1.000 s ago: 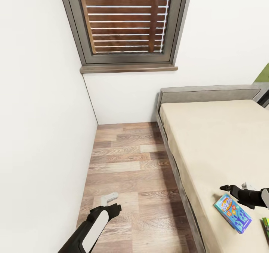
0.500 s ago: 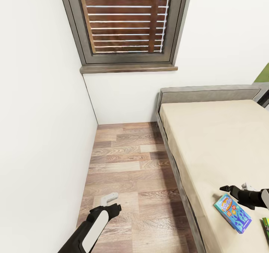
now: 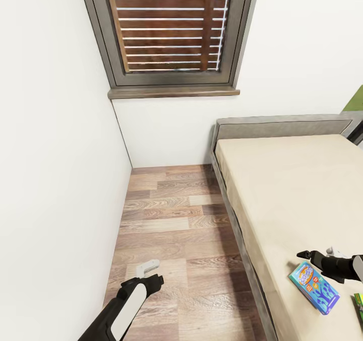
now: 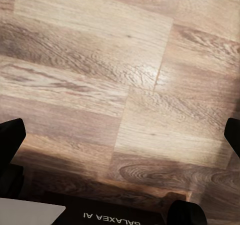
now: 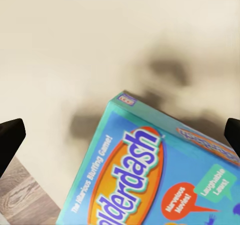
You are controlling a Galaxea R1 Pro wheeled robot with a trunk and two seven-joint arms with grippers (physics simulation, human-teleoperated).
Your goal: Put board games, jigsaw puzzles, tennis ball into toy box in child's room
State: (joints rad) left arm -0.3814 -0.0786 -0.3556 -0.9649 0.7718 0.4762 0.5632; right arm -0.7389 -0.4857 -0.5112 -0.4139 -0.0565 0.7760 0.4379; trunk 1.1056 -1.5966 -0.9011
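A small blue board game box (image 3: 313,286) lies flat on the bed (image 3: 282,189) near its front left edge; the right wrist view shows its printed lid (image 5: 150,180) close up. My right gripper (image 3: 316,253) hovers open just above the box's far end, with nothing between its fingers. A sliver of a green board game box (image 3: 359,303) shows at the picture's right edge. Low over the wooden floor (image 3: 171,220), left of the bed, my left gripper (image 3: 153,274) is open and empty. The table, toy box, jigsaw puzzles and tennis ball are out of view.
A white wall (image 3: 55,179) runs close along the left arm's side. A window with brown slats (image 3: 169,25) is in the far wall. The grey bed frame (image 3: 242,240) borders the strip of floor.
The right gripper has sunk very slightly toward the blue box. The left arm and the view have not moved.
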